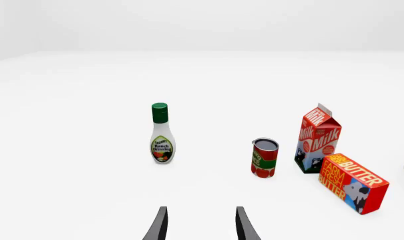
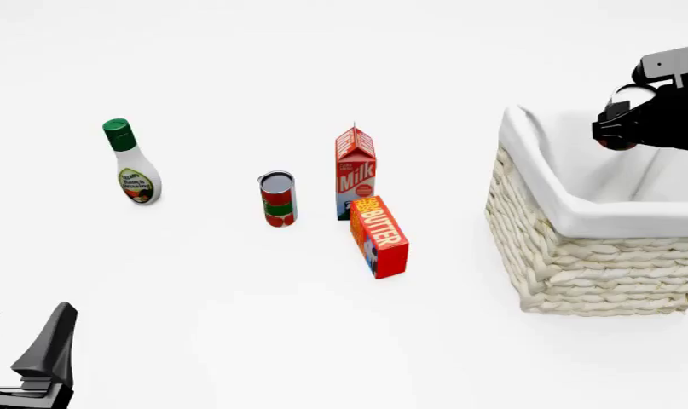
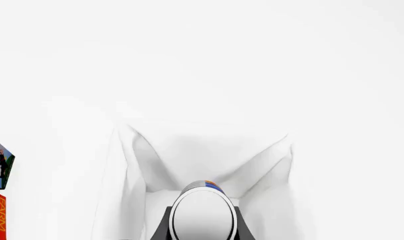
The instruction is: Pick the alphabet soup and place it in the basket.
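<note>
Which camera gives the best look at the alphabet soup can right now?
The right wrist view: the alphabet soup fills the near foreground, silver-white top facing the camera, held between the right gripper fingers above the basket lining. In the front view the can is partly hidden by the right gripper over the basket. The left wrist view doesn't show it.

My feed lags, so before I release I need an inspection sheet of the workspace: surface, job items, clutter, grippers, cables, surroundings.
Surface: white table, no spills seen.
Job's things: alphabet soup held above the basket; basket lining shows nothing inside.
Clutter: ranch dressing bottle, red-and-green can, milk carton upright; butter box lying beside the carton.
Grippers: right gripper shut on the can; left gripper open, holding nothing.
Cables: nothing seen.
Surroundings: plain white, nothing seen.
</note>
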Controlling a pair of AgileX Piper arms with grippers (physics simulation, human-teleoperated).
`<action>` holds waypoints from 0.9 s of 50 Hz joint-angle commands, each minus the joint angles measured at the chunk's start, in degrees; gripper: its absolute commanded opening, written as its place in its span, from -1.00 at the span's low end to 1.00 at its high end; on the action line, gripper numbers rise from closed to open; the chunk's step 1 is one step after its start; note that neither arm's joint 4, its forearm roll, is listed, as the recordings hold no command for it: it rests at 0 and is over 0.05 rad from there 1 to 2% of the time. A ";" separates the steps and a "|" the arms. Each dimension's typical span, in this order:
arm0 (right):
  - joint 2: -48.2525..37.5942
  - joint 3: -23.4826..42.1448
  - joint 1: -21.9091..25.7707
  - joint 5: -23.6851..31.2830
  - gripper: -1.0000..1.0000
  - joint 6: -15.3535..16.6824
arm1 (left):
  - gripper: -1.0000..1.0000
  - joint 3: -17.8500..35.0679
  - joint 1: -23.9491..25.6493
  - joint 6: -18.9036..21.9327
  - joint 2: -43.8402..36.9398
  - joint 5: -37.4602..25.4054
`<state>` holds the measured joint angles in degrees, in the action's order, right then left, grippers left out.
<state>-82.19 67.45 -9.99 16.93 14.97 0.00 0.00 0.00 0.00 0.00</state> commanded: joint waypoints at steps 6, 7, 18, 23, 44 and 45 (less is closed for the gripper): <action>-0.91 -1.82 -0.61 -2.21 -1.00 -0.62 | 1.00 0.00 0.00 0.00 0.00 0.00; -0.91 -1.82 -0.61 -2.21 -1.00 -0.62 | 1.00 0.00 0.00 0.00 0.00 0.00; -1.52 -2.99 -0.82 -3.21 -1.00 0.24 | 1.00 0.00 0.00 0.00 0.00 0.00; -1.52 -2.99 -0.82 -3.21 -1.00 0.24 | 1.00 0.00 0.00 0.00 0.00 0.00; -4.54 -3.81 -0.68 -5.56 -1.00 0.29 | 1.00 0.00 0.00 0.00 0.00 0.00; -4.71 -3.90 -0.69 -5.72 -1.00 0.29 | 1.00 0.00 0.00 0.00 0.00 0.00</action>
<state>-86.12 63.73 -10.72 12.54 16.44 0.00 0.00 0.00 0.00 0.00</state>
